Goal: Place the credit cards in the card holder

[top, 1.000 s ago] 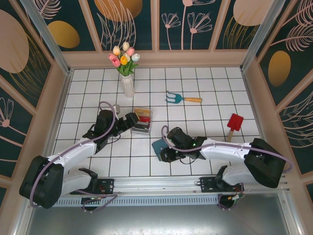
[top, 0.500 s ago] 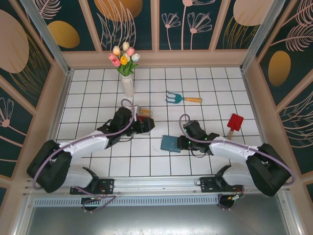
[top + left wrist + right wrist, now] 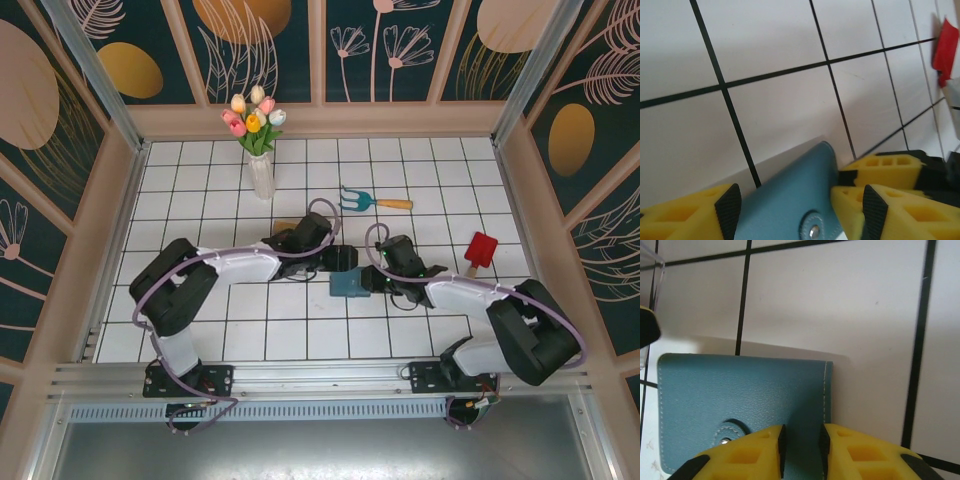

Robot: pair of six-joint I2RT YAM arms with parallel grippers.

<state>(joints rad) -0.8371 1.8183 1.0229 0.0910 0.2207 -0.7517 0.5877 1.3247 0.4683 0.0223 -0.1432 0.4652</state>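
The teal card holder (image 3: 349, 286) lies closed and flat on the white tiles, snap tab up. My left gripper (image 3: 345, 258) reaches in from the left. In the left wrist view this gripper (image 3: 801, 207) stands open astride the holder's far corner (image 3: 790, 200). My right gripper (image 3: 371, 280) sits at the holder's right side. In the right wrist view its jaws (image 3: 801, 450) stand a narrow gap apart over the holder's stitched right edge (image 3: 740, 390), pinching nothing. The credit cards are hidden behind my left arm.
A sliver of the small tray (image 3: 287, 223) shows behind my left arm, and its clear corner (image 3: 652, 270) shows left of the holder. A red toy shovel (image 3: 480, 250) lies to the right. A blue hand rake (image 3: 372, 200) and a tulip vase (image 3: 260, 172) stand farther back.
My left arm swung right from the tray to the card holder, its jaws narrowing. My right gripper slid the holder a little to the right, then eased its jaws apart.
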